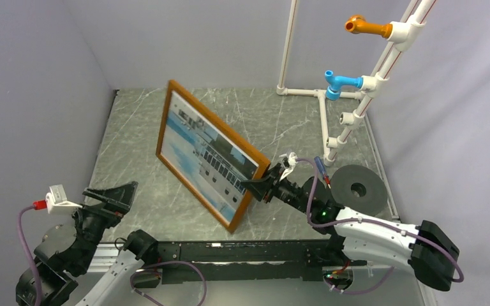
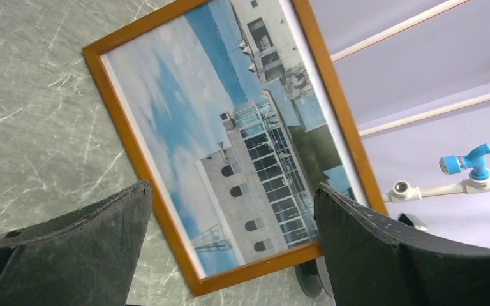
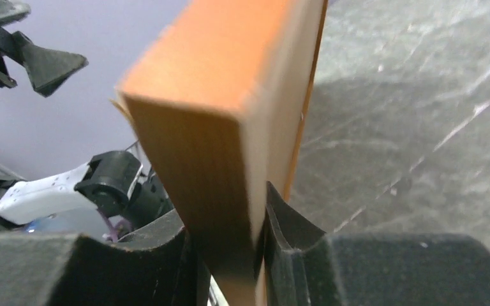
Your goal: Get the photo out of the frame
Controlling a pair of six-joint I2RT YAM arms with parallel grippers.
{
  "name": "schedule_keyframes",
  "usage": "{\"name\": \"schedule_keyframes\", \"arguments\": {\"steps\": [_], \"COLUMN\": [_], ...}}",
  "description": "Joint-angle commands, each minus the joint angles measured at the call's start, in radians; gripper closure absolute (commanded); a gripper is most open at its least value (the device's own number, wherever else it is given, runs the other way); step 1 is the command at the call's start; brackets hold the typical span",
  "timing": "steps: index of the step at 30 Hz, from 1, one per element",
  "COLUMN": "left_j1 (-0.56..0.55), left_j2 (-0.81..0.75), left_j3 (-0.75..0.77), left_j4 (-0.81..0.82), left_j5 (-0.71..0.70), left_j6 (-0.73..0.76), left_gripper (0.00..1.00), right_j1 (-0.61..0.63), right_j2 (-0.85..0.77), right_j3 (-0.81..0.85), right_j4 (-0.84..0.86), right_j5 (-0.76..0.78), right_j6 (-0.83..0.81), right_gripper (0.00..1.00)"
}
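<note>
The work stood at the holding step: the frame (image 1: 220,122) was propped on edge near the middle of the tabletop (image 1: 281,121), leaning, with the photo (image 1: 207,159) seated inside it and nothing yet taken out. From the overhead view I could not tell whether its lower long side rested on the tabletop or hung just above it.

The right claw (image 1: 259,185) came in from about 4 o'clock of the frame and was closed partway on the short side of the wood border. The right wrist view showed the border's edge (image 3: 217,159) pinched between the two fingers (image 3: 293,236), both pads pressing against it. It gripped the frame only. Whether the pads also touched the backing behind the photo was hidden.

The left claw (image 1: 111,197) sat at about 8 o'clock of the frame, well apart from it, spread as wide as it went and holding nothing. In its own wrist view the fingers (image 2: 89,242) bracketed the printed face of the photo (image 2: 230,140) and the border (image 2: 127,140) without touching either.

In my judgement the next move called for the right claw to lower the frame onto the tabletop and let go while the left claw stayed where it was. The printed face looked towards the left claw, so getting behind the frame would probably be needed.
</note>
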Motion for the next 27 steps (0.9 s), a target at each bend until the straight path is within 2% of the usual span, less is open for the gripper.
{"name": "schedule_keyframes", "arguments": {"steps": [1,5,13,22,27], "left_j1": [-0.002,-0.001,-0.002,0.000,-0.001], "left_j2": [0.033,0.037,0.021,0.011,0.004], "left_j3": [-0.002,-0.007,-0.022,-0.020,-0.028], "left_j4": [0.040,0.044,0.029,0.015,0.011], "left_j5": [0.021,0.027,0.034,0.037,0.042], "left_j6": [0.023,0.022,0.007,0.003,0.000], "left_gripper": [0.01,0.01,0.01,0.01,0.01], "right_j1": [-0.111,-0.213,-0.421,-0.468,-0.469], "right_j2": [0.081,0.205,0.527,1.038,1.132], "right_j3": [-0.106,-0.124,-0.172,-0.080,-0.051], "right_j4": [0.101,0.207,0.572,0.984,0.977], "right_j5": [-0.300,-0.426,-0.641,-0.809,-0.843], "right_j6": [0.270,0.354,0.515,0.764,0.791], "right_gripper": [1.00,1.00,1.00,1.00,1.00]}}
